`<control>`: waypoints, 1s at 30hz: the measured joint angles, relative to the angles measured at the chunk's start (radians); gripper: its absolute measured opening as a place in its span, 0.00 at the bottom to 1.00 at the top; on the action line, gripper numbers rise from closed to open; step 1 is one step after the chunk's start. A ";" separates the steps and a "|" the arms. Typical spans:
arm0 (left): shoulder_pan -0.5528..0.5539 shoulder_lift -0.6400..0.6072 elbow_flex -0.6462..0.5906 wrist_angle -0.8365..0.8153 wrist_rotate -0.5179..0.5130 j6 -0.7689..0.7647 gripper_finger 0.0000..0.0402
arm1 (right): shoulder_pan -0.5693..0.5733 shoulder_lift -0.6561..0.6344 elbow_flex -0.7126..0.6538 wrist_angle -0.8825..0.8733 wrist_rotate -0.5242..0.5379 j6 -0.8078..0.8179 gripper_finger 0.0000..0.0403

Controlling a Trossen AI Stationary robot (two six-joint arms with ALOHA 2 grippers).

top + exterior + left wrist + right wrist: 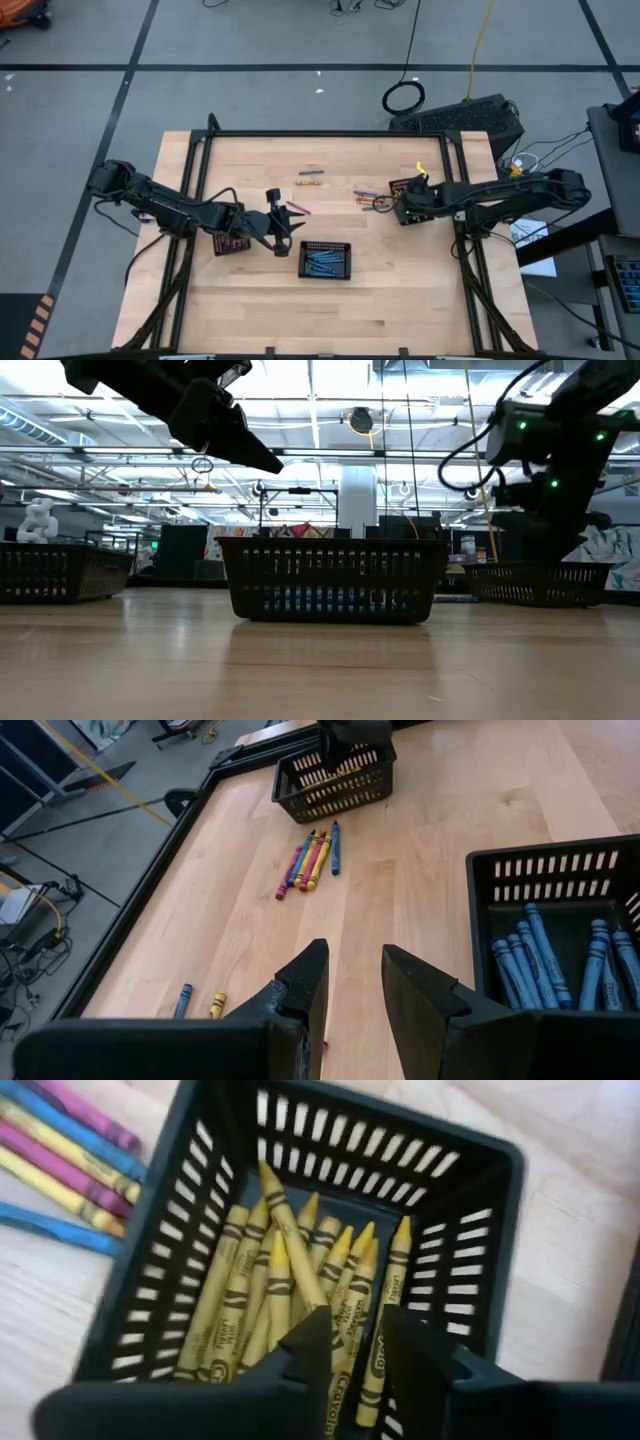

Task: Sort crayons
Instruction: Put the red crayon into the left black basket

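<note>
Loose crayons (pixel 368 197) lie in a small bunch on the table by the tray of yellow crayons (pixel 500 1230); the right wrist view shows them (pixel 60 1160) beside its wall. My right gripper (pixel 355 1345) is closing just above the yellow crayons (pixel 290 1280) in that tray, and nothing is between its fingers. One yellow crayon lies slanted on top of the others. My left gripper (pixel 350 990) is open and raised over the table's middle left, near a single red crayon (pixel 298 208). It touches nothing.
A tray with blue crayons (pixel 325 258) stands near the middle front. A tray with pink ones (pixel 230 243) sits under the left arm. Two more crayons (pixel 310 177) lie farther back. Bare wood stretches along the near edge.
</note>
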 joint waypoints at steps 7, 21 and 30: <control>0.000 0.000 0.000 0.000 0.000 0.000 0.24 | -0.010 0.067 0.001 0.058 -0.086 -0.108 0.01; 0.007 0.000 0.000 0.001 0.000 0.002 0.24 | 0.025 -0.102 0.120 0.075 -0.024 -0.229 0.00; 0.043 0.000 0.000 0.001 0.000 -0.001 0.24 | 0.167 -0.022 0.096 0.641 0.188 -0.458 0.00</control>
